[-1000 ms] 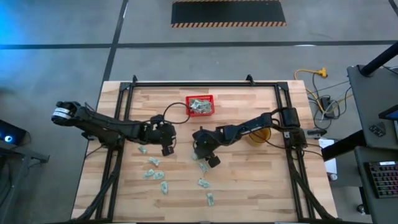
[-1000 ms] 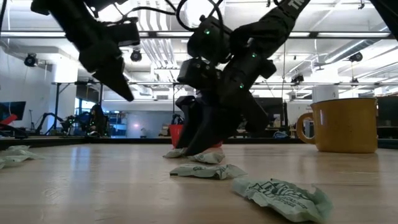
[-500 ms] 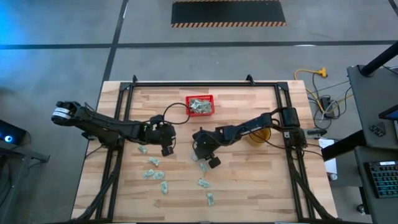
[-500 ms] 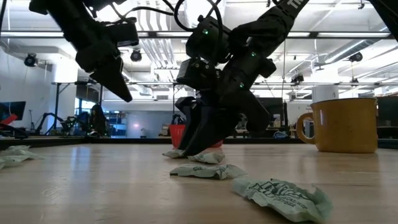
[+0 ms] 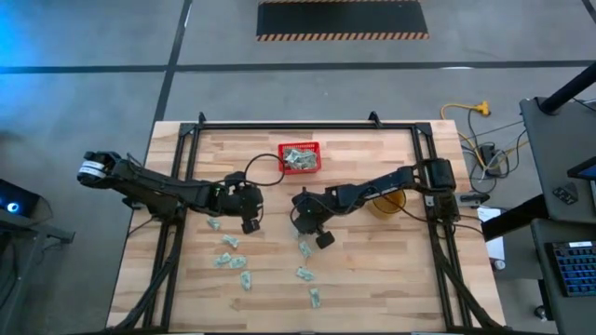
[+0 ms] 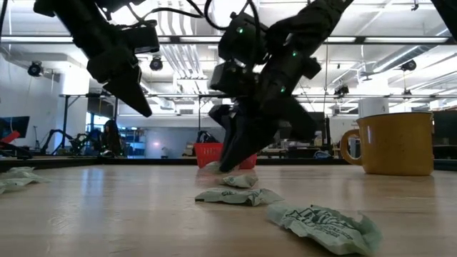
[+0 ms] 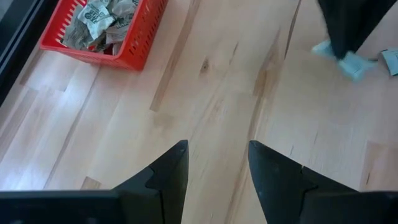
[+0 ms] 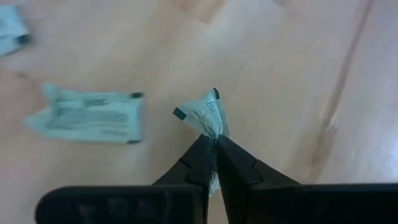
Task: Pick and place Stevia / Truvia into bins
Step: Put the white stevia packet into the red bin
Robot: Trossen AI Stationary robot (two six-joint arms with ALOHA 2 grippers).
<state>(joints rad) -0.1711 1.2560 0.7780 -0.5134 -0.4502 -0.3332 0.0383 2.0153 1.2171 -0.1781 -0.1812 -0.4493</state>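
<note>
While pinched shut, right tool (image 8: 213,149) on sachet (image 8: 208,115)

Red basket (image 7: 102,31) cut off

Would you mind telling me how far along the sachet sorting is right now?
Several sachets already fill the red basket. The right gripper is shut on one sachet, still at the table. Roughly seven loose sachets remain; the left gripper hovers open.
</note>
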